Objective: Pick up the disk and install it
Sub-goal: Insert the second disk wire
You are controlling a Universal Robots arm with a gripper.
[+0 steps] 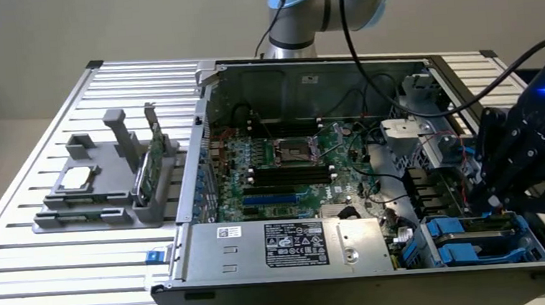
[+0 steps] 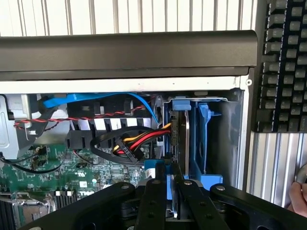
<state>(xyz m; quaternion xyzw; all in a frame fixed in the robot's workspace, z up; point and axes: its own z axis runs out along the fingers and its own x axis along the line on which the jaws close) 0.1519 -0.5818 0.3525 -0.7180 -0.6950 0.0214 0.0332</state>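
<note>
The gripper [image 2: 171,191] is seen closed narrowly on the disk [image 2: 178,143], which is held edge-on and already partly down inside the blue drive cage [image 2: 207,143] at the corner of the open computer case [image 1: 277,69]. In the exterior view the gripper [image 1: 506,204] hangs over the same blue cage [image 1: 471,243], well away from the motherboard [image 1: 284,173] and just beside the case wall. Several risks are judged from this stance. A bundle of red, yellow and black power cables [image 2: 129,143] lies right against the disk's connector end; if the disk is driven further while tilted, these cables could be pinched or the plug strained. The blue data cable [image 2: 120,98] loops just above the cage and could be snagged by the fingers [image 2: 149,206] on withdrawal. Since the disk is gripped by its thin edge only, any misalignment between its rails and the cage guides could cause it to jam, twist in the grip or slip. A person's hand [image 2: 300,191] is visible just outside the case wall, near the keyboard [image 2: 285,62], and could be struck if the arm swings outward.
</note>
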